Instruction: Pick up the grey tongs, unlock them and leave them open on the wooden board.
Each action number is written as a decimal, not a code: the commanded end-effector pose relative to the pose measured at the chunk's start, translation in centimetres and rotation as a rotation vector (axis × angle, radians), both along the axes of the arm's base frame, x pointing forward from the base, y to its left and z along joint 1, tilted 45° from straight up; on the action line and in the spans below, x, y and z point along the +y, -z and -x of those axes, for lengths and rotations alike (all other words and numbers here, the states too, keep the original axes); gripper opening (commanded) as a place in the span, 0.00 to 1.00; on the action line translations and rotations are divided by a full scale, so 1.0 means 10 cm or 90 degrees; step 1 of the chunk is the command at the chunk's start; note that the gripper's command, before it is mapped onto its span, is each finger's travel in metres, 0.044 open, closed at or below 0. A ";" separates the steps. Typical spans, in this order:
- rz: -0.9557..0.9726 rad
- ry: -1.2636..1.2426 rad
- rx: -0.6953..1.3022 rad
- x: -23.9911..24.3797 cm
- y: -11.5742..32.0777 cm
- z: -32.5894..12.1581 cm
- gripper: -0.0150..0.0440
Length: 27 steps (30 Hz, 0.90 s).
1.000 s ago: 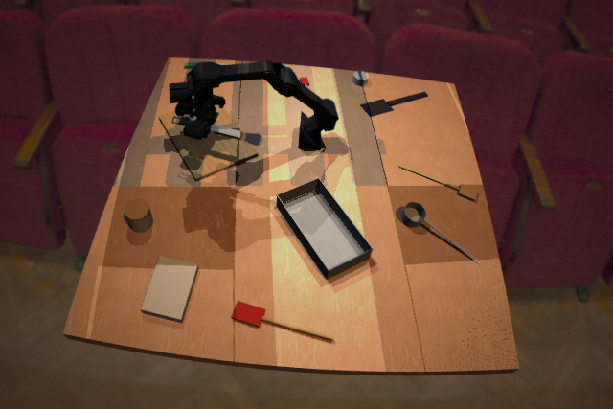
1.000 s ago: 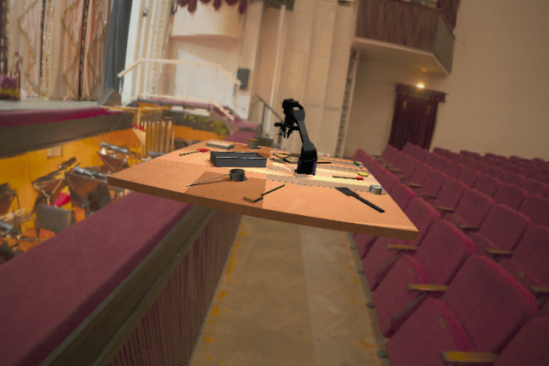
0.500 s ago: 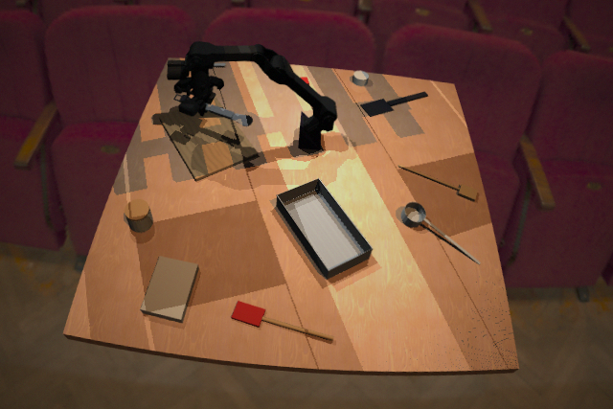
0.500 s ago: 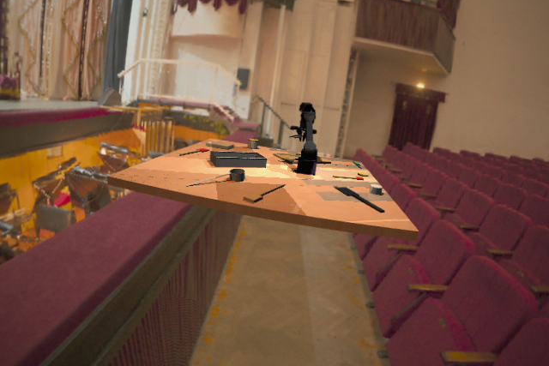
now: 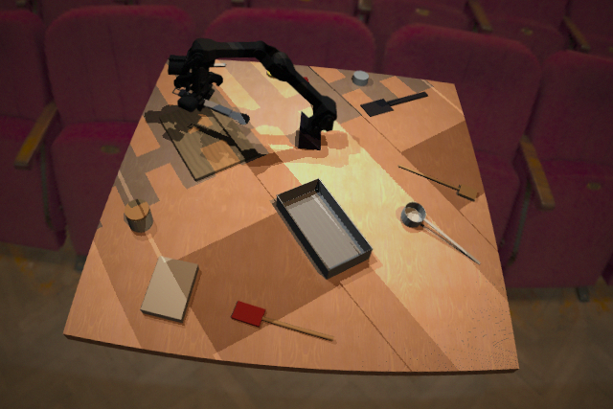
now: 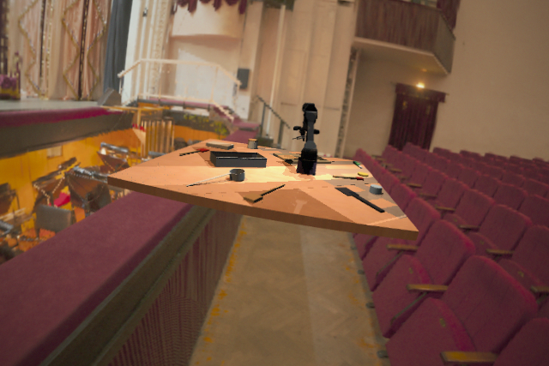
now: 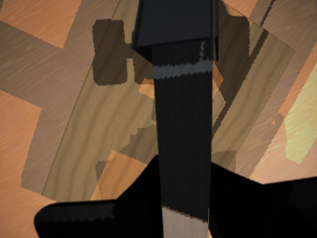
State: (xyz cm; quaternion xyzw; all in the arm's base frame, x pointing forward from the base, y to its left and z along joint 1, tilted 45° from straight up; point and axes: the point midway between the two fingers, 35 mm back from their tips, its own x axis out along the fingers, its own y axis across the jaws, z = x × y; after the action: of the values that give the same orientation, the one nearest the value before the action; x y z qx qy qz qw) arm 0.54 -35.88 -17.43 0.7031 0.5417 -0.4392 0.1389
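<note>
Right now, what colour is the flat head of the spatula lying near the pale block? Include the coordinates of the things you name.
Red (image 5: 248,313); the top view shows it best.

The bent black arm (image 5: 282,65) (image 6: 310,131) holds its gripper (image 5: 191,102) closed on something.
</note>
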 end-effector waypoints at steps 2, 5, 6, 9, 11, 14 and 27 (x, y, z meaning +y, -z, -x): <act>0.041 -0.027 0.016 -0.06 -0.01 -0.01 0.00; 0.068 -0.041 0.027 -0.10 -0.02 -0.01 0.00; 0.077 -0.046 0.031 -0.11 -0.02 -0.01 0.00; 0.104 -0.057 0.045 -0.15 -0.02 -0.01 0.00; 0.122 -0.066 0.052 -0.17 -0.03 -0.01 0.00; 0.149 -0.079 0.064 -0.21 -0.05 -0.02 0.00; 0.271 -0.129 0.115 -0.34 -0.15 -0.04 0.00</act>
State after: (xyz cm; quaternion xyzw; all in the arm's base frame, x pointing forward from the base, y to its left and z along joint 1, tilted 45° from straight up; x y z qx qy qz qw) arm 0.86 -38.97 -16.32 0.5743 0.5197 -0.5742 0.2653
